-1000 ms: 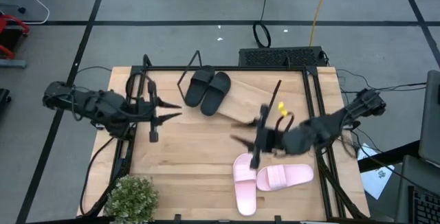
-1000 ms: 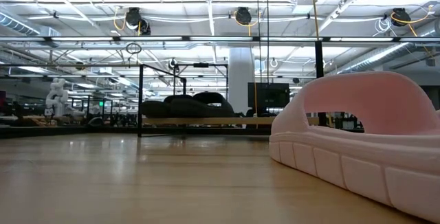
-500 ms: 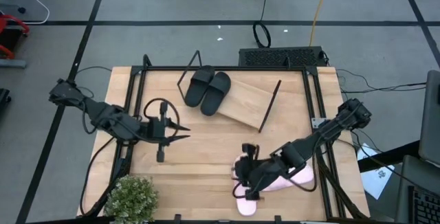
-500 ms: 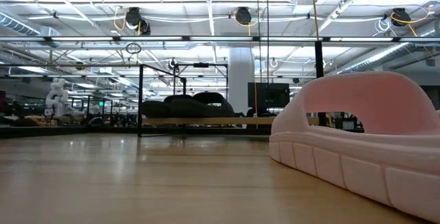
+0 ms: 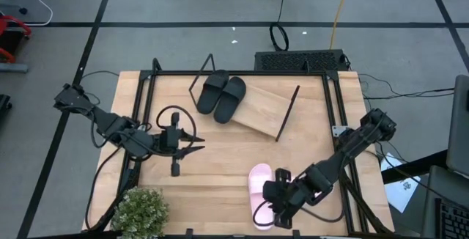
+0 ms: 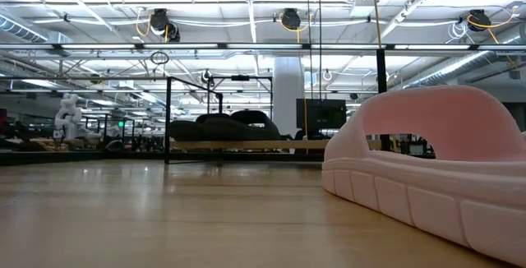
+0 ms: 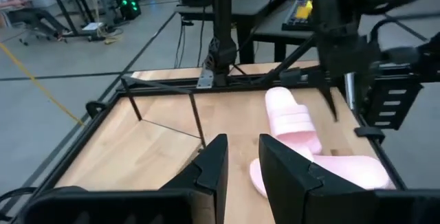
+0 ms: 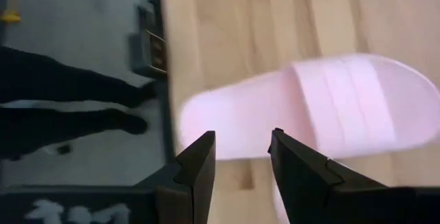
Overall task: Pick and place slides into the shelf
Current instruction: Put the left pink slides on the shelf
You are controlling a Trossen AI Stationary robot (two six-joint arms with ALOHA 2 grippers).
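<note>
On the bench [image 5: 220, 166] our right pincer [image 5: 277, 208] hung over the pink slides [image 5: 259, 191] at about five o'clock, fingers slightly apart, holding nothing. Our left pincer [image 5: 196, 142] waited at nine o'clock, slightly open and empty. The black slides [image 5: 220, 95] lay on the shelf [image 5: 264, 111] at twelve o'clock.

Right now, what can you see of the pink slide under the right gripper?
The pink slide is pale pink and matte, foam-like, with a wide strap and a ribbed sole edge. It lies flat, sole down, at the table's near edge, close beside its mate; whether they touch is unclear. The right gripper hovers open above its end, not touching it.
</note>
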